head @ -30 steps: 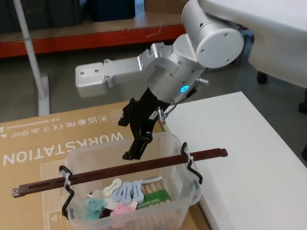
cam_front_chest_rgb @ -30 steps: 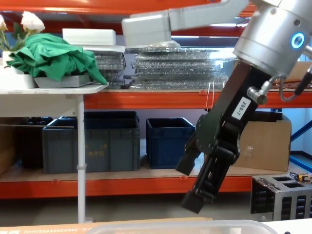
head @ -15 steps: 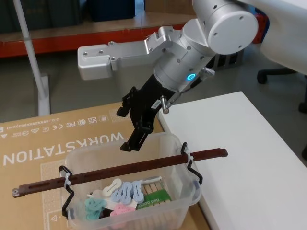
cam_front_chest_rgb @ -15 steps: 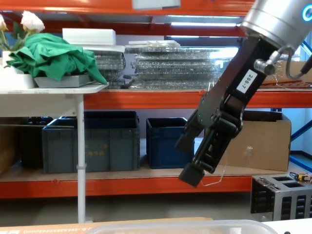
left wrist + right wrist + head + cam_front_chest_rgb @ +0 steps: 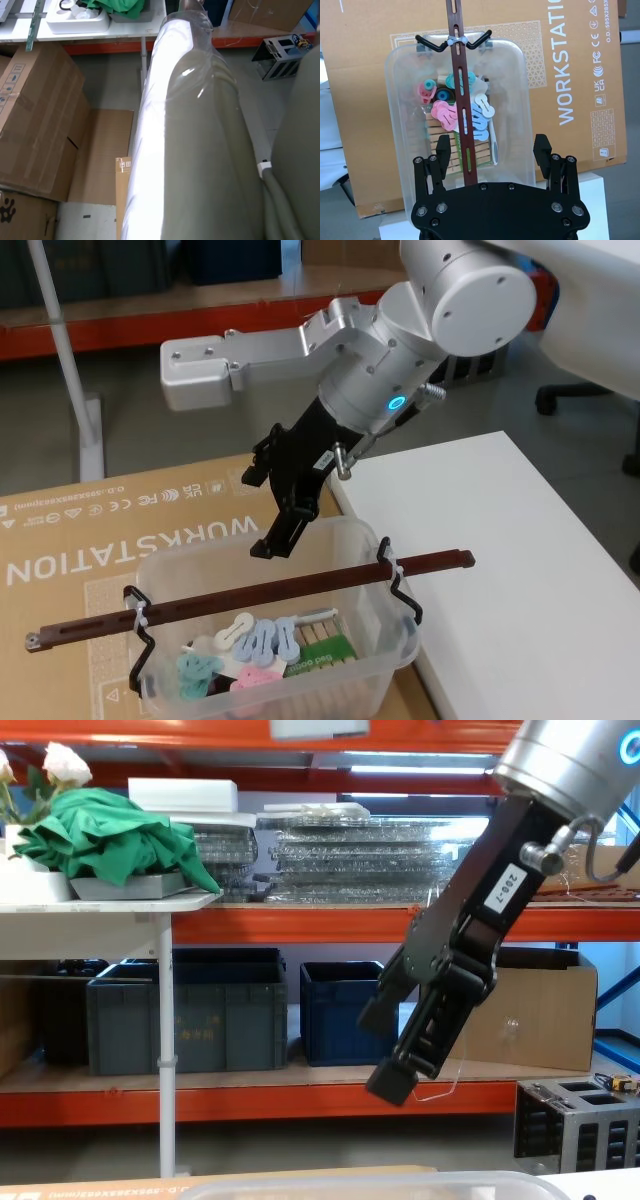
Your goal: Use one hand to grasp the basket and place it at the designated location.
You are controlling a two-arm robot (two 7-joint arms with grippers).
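The basket [image 5: 200,551] is a translucent tub standing on printed cardboard at the near edge. Its reddish-brown rod handle [image 5: 250,596] is zip-tied across the top, and pink, blue and green pegs [image 5: 250,645] lie inside. My right gripper [image 5: 268,516] hangs open just above the tub's far rim, tilted down, clear of the handle. Seen from the right wrist, the gripper [image 5: 487,167] straddles the line of the handle [image 5: 462,105] from above, with the basket [image 5: 515,90] below. The chest view has the gripper [image 5: 384,1050] in the air over the basket's rim [image 5: 350,1182].
Under the basket is a cardboard sheet [image 5: 80,530] printed WORKSTATION. A white table [image 5: 500,570] adjoins it on the right. A white pole [image 5: 60,330] stands far left. Dark blue crates [image 5: 340,1010] and a cardboard box [image 5: 540,1010] sit on the rack behind.
My right gripper has risen a little from just over the handle. In the last half second it barely moves. The basket stays put.
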